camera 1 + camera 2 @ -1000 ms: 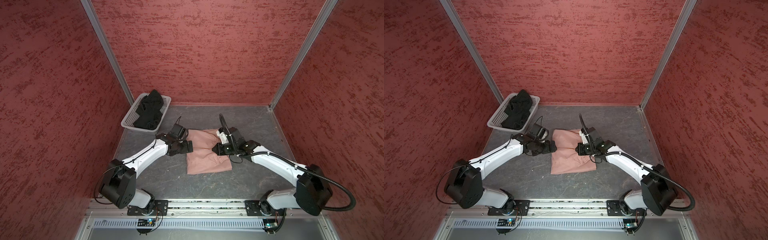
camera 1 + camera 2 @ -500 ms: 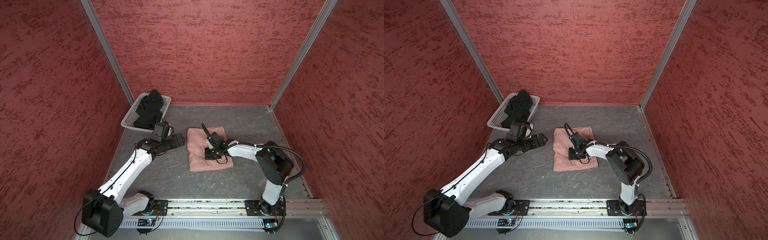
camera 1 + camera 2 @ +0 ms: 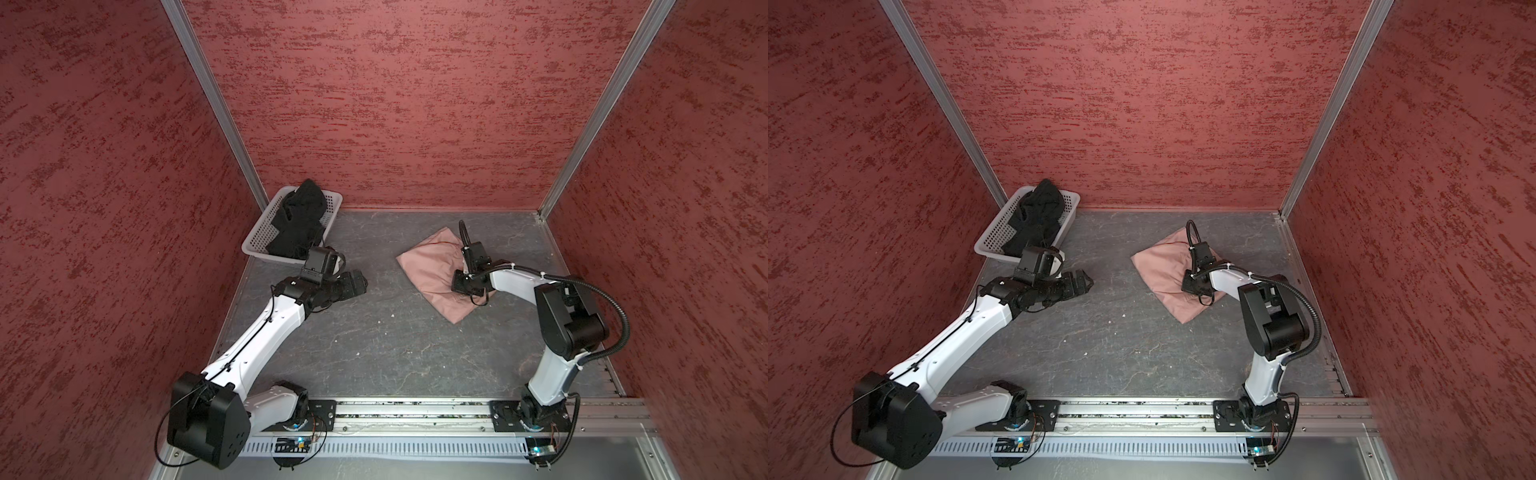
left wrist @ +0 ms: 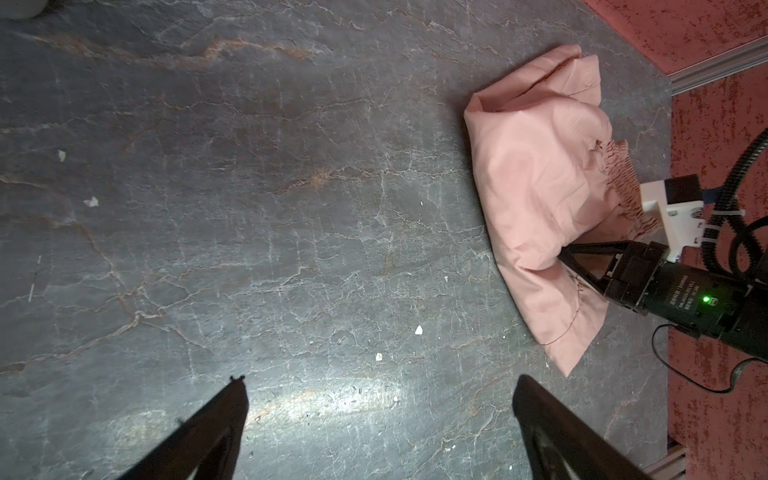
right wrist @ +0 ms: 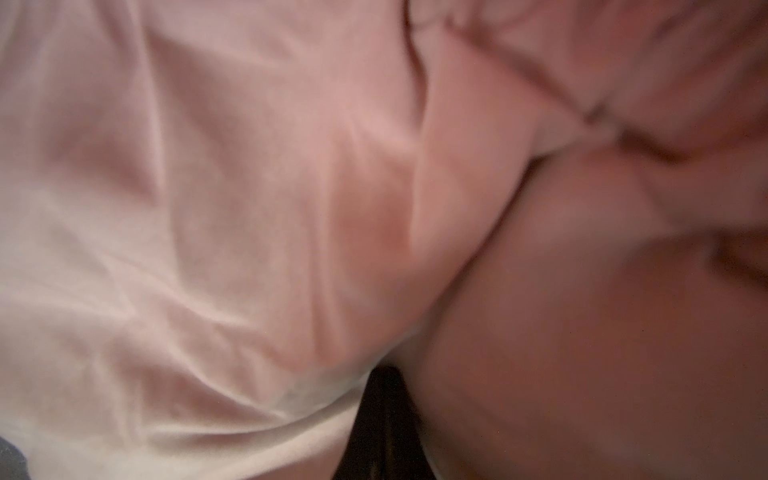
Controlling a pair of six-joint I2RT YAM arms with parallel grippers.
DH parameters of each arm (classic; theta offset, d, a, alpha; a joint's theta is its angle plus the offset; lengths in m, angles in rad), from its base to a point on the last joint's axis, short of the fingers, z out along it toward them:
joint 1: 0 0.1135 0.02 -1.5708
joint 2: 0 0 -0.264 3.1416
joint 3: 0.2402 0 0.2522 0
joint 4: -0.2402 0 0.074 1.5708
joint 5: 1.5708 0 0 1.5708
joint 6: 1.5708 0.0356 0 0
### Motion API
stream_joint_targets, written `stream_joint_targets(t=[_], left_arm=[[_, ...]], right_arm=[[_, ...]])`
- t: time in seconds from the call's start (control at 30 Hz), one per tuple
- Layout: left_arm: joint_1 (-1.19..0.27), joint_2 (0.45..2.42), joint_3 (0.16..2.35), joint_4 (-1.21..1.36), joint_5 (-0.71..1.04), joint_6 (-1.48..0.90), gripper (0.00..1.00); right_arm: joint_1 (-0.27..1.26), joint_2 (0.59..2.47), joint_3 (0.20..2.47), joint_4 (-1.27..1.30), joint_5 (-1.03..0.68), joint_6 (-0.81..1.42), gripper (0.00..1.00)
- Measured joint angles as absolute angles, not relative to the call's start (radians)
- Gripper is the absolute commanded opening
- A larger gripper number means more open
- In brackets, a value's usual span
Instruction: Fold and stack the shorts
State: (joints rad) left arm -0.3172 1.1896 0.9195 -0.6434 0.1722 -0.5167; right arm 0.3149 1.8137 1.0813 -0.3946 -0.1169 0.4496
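In a top view, you've dragged the pink shorts farther from the basket, which holds the black shorts; your left gripper, near the basket, gapes empty. The left wrist view shows your right gripper clamped on the pink fold: drag low and evenly. The right wrist view is blurred cloth, closed fingertips showing at the bottom.
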Motion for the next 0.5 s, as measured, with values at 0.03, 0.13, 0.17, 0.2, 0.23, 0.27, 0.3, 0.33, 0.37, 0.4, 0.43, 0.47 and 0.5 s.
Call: stream_joint_targets(t=[0.03,0.13,0.17,0.2,0.23,0.27,0.3,0.33,0.37,0.4,0.43,0.47,0.5], left_arm=[[-0.316,1.192,0.920,-0.643,0.175,-0.516,0.99],[-0.313,1.193,0.920,-0.647,0.178,-0.515,0.99],[-0.313,1.193,0.920,-0.647,0.179,-0.514,0.99],[-0.313,1.193,0.920,-0.648,0.179,-0.514,0.99],[-0.313,1.193,0.920,-0.649,0.180,-0.514,0.99],[-0.313,1.193,0.920,-0.650,0.181,-0.514,0.99],[-0.313,1.193,0.920,-0.651,0.181,-0.514,0.99],[-0.313,1.193,0.920,-0.652,0.182,-0.514,0.99],[-0.313,1.193,0.920,-0.654,0.182,-0.513,0.99],[-0.313,1.193,0.920,-0.655,0.182,-0.511,0.99],[-0.312,1.194,0.920,-0.658,0.182,-0.509,0.99],[-0.313,1.197,0.920,-0.662,0.182,-0.507,0.99],[-0.312,1.200,0.921,-0.664,0.182,-0.507,1.00]], right_arm=[[0.327,1.814,1.092,-0.396,-0.121,0.428,0.11],[0.392,1.814,1.147,-0.396,-0.147,0.364,0.12],[0.407,1.814,1.169,-0.390,-0.164,0.350,0.11],[0.421,1.817,1.189,-0.380,-0.181,0.340,0.10],[0.436,1.824,1.214,-0.366,-0.203,0.332,0.10],[0.445,1.838,1.239,-0.348,-0.219,0.328,0.09],[0.447,1.853,1.256,-0.331,-0.228,0.327,0.08],[0.447,1.875,1.274,-0.313,-0.236,0.327,0.07],[0.445,1.898,1.285,-0.298,-0.237,0.328,0.06],[0.442,1.922,1.293,-0.286,-0.240,0.329,0.05],[0.440,1.948,1.299,-0.279,-0.239,0.332,0.04],[0.440,1.978,1.303,-0.273,-0.239,0.337,0.04],[0.438,2.000,1.304,-0.269,-0.239,0.341,0.03]])
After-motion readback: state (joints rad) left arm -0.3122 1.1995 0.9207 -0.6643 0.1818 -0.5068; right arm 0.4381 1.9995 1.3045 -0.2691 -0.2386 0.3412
